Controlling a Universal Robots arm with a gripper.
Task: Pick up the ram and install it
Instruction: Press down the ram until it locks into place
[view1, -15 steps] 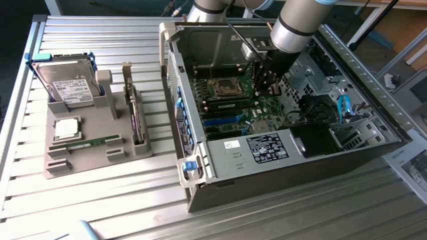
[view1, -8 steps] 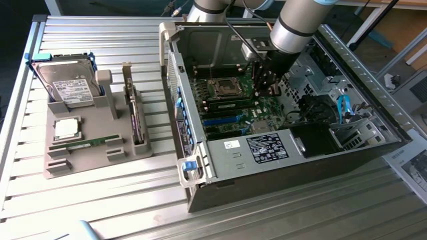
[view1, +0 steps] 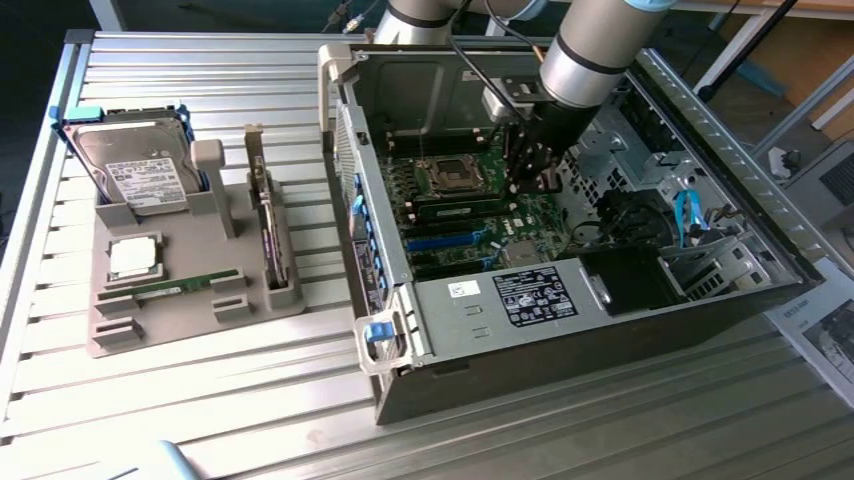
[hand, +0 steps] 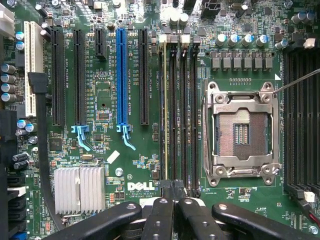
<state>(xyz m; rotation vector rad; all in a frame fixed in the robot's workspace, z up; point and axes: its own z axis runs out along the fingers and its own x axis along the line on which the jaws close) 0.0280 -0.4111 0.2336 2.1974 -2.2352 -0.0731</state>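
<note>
Black claw (hand: 176, 200) closed, fingertips pressed together, holding nothing, hovering over the motherboard (hand: 115, 150) memory slots (hand: 180, 115) inside the open computer case (view1: 561, 300). Green ram (view1: 167, 289) lies on the grey tray (view1: 200, 255) at 9 o'clock of the case, just below the processor chip (view1: 135, 257), hard drive (view1: 134, 172) upright at the tray's back left

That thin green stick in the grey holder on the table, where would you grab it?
Probably at its middle, from straight above, jaws pinching its two flat faces. The ram seems to stand on its long edge in the grey holder, whose blocks hold its ends, leaving the middle stretch bare.
</note>
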